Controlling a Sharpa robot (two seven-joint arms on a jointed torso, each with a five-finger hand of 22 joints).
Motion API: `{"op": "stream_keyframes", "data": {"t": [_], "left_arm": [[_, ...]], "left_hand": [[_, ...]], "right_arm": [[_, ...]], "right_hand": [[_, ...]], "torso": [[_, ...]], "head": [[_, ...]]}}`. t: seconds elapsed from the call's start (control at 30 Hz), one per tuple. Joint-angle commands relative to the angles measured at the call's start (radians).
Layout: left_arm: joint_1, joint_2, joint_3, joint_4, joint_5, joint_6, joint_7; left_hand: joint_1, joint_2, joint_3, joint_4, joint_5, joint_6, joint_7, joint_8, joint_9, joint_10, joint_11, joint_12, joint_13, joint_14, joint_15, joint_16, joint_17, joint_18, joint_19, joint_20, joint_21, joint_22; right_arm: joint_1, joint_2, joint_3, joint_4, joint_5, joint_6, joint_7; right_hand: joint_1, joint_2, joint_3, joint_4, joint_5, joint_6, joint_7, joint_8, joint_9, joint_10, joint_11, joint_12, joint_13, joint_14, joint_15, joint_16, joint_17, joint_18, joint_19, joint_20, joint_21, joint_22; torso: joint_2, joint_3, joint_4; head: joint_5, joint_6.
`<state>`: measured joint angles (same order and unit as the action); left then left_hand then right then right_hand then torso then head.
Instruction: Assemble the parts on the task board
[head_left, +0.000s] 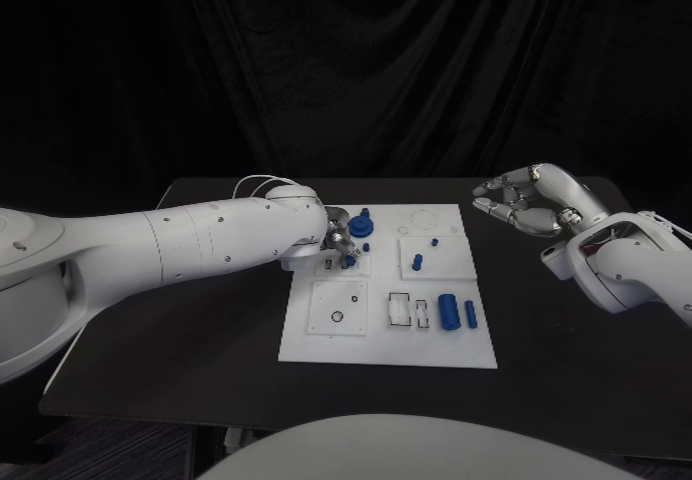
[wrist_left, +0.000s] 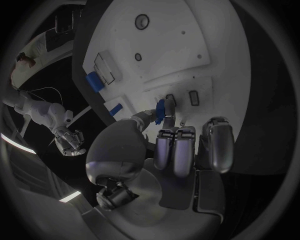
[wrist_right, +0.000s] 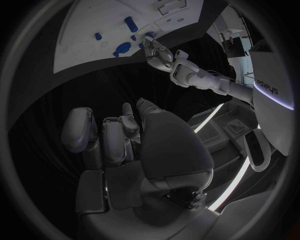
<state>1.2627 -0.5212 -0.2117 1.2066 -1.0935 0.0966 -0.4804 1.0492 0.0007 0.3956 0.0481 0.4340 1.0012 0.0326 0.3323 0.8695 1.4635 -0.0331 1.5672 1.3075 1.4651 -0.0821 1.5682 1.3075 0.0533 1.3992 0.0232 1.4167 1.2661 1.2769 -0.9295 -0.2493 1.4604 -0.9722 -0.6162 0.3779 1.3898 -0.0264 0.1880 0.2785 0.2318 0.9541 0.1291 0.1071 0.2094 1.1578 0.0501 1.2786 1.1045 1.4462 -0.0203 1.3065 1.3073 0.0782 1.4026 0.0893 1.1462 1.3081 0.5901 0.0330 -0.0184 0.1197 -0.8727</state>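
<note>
One table (head_left: 188, 330) carries one board (head_left: 389, 345). Two arms reach in, each with one hand: a left hand (head_left: 338, 240) and a right hand (head_left: 529, 200).

Eight blue parts can be counted on the board:
- One knob (head_left: 359, 224) sits at the far left, with one small piece just beyond it.
- One stub (head_left: 369, 246) sits just near of the knob.
- One held piece (head_left: 351, 263) is at the left hand's fingers.
- One speck (head_left: 434, 241) sits at the far right.
- One peg (head_left: 417, 263) sits near the speck.
- One thick cylinder (head_left: 450, 312) and one thin pin (head_left: 470, 314) sit side by side at the near right.

There are two dark rings (head_left: 336, 317) at the near left. Two white blocks (head_left: 400, 308) lie in the near middle.
</note>
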Motion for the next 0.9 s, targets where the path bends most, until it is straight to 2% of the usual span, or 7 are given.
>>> {"op": "stream_keyframes", "data": {"t": [0.03, 0.4, 0.9], "left_arm": [[-0.002, -0.010, 0.001, 0.015, 0.000, -0.020, 0.010], [-0.002, -0.048, 0.001, 0.057, 0.000, -0.055, 0.005], [-0.010, -0.069, 0.001, 0.069, 0.000, -0.092, 0.005]], "left_hand": [[-0.021, -0.001, 0.102, -0.089, 0.007, 0.006, 0.001, -0.009, 0.010, 0.107, -0.005, 0.004, 0.263, 0.106, -0.006, 0.003, 0.263, 0.016, -0.002, 0.001, -0.005, 0.002], [-0.041, -0.003, 0.125, -0.103, 0.004, 0.011, 0.001, -0.012, 0.021, 0.107, -0.005, 0.004, 0.263, 0.106, -0.007, 0.003, 0.263, 0.016, 0.000, 0.001, -0.005, 0.005], [-0.059, 0.001, 0.134, -0.103, -0.011, 0.013, 0.001, -0.016, 0.028, 0.107, -0.005, 0.004, 0.263, 0.106, -0.006, 0.003, 0.263, 0.016, -0.001, 0.001, -0.006, 0.005]], "right_arm": [[-0.004, -0.002, 0.001, -0.001, -0.005, 0.004, -0.020], [-0.006, -0.004, 0.001, -0.001, -0.005, 0.006, -0.024], [-0.008, -0.003, 0.001, -0.001, -0.008, 0.009, -0.029]], "right_hand": [[0.010, -0.001, 0.005, 0.002, 0.006, 0.001, 0.001, -0.004, -0.001, -0.002, 0.001, -0.004, -0.001, 0.005, 0.003, -0.005, 0.019, 0.011, 0.004, 0.000, -0.003, 0.143], [0.010, -0.001, 0.006, 0.002, 0.007, 0.001, 0.001, -0.004, -0.001, -0.003, 0.001, -0.005, -0.002, 0.004, 0.003, -0.007, 0.017, 0.012, 0.003, 0.000, -0.005, 0.143], [0.010, -0.001, 0.006, 0.002, 0.007, 0.001, 0.002, -0.005, -0.002, -0.005, 0.001, -0.006, -0.004, 0.004, 0.003, -0.008, 0.016, 0.012, 0.003, 0.000, -0.007, 0.142]], "torso": [[0.000, -0.0005, -0.0001], [0.000, -0.0008, 0.0005], [0.001, -0.0007, 0.0009]], "head": [[0.000, 0.000], [0.004, 0.000], [0.005, 0.000]]}}
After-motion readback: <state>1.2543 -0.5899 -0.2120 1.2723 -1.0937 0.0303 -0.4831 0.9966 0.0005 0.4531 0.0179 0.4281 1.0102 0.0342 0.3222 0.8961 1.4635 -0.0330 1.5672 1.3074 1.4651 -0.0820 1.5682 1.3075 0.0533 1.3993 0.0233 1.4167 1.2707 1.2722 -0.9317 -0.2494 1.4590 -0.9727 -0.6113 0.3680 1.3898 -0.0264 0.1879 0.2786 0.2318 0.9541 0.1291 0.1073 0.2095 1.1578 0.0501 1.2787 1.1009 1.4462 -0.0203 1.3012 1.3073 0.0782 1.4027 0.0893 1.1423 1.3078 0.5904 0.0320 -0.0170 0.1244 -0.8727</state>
